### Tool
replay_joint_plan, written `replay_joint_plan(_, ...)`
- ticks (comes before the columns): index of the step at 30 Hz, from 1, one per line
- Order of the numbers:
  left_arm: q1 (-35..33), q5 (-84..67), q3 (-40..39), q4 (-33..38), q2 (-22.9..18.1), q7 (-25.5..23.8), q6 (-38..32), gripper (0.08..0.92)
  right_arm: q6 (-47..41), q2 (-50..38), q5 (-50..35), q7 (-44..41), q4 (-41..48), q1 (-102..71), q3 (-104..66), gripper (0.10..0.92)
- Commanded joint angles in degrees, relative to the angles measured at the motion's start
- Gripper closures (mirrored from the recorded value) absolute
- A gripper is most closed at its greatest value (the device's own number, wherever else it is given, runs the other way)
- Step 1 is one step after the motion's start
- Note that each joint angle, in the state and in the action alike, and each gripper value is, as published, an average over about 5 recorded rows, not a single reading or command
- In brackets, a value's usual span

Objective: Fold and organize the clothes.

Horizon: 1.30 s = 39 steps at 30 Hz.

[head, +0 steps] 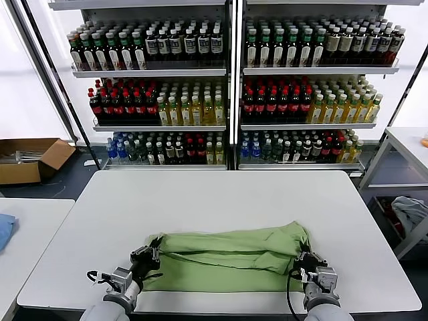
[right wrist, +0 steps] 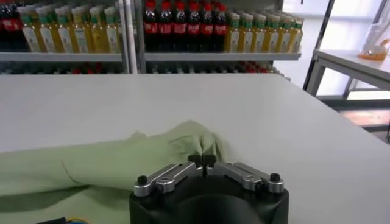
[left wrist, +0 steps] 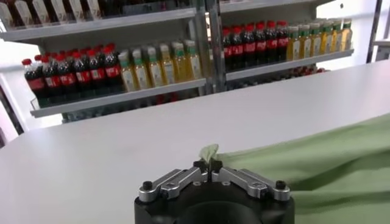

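A light green shirt [head: 231,257] lies folded into a long band across the near part of the white table [head: 214,200]. My left gripper [head: 152,251] is shut on the shirt's left end; a small tuft of green cloth [left wrist: 208,151] sticks up between its fingertips. My right gripper [head: 302,259] is shut on the shirt's right end, where the cloth [right wrist: 183,137] bunches up in front of the jaws. Collar, buttons and printed graphic are hidden by the fold.
Shelves of bottled drinks [head: 227,87] stand behind the table. A cardboard box [head: 30,159] lies on the floor at the left. A second table with a blue cloth [head: 5,227] is at the left. A cart with cloth [head: 409,212] stands at the right.
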<state>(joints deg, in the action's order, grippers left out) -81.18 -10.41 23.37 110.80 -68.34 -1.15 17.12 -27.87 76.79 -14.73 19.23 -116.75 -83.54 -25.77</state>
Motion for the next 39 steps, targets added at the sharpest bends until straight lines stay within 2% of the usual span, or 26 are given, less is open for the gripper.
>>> replay_joint_plan(1,-1.0,1.5,-0.1,0.0,-0.3,-0.1,-0.2,0.913,0.2,0.1,0.4,0.2,0.9,-0.9,0.2,0.918)
replay_joint_plan(8,-1.0,2.3,-0.3,1.4,-0.6,0.1,-0.3,0.906,0.6,0.4,3.0,-0.2,0.4,-2.7,1.9,0.918)
replay_joint_plan(11,-0.7,2.2,-0.4,2.1,-1.0,0.3,-0.8,0.854,1.2,0.6,4.1,-0.2,0.3,-3.0,2.4,0.917)
replay_joint_plan(14,-0.6,2.4,-0.6,3.0,-1.5,0.9,-1.4,0.769,1.4,0.7,4.3,0.1,0.0,-2.8,2.2,0.875)
replay_joint_plan(18,-1.2,3.5,-0.4,5.2,-2.3,2.0,-1.1,0.657,2.2,0.7,4.2,0.4,-2.7,-3.5,1.2,0.765)
replay_joint_plan(24,-2.5,8.0,0.8,8.4,-4.3,4.8,1.9,0.492,4.6,0.3,3.6,1.0,-12.6,-5.5,-0.9,0.591)
replay_joint_plan(32,-4.0,6.1,0.3,7.2,-8.0,7.8,3.6,0.250,6.6,0.5,4.4,2.7,-18.9,-6.8,1.4,0.349)
replay_joint_plan(36,-3.8,1.5,0.4,6.2,-9.2,9.3,4.5,0.188,6.2,0.4,4.4,3.0,-18.9,-5.9,1.9,0.240)
replay_joint_plan(39,-3.5,-0.9,0.6,5.3,-9.7,9.8,4.9,0.179,6.2,0.1,4.4,3.1,-18.6,-5.9,2.1,0.208)
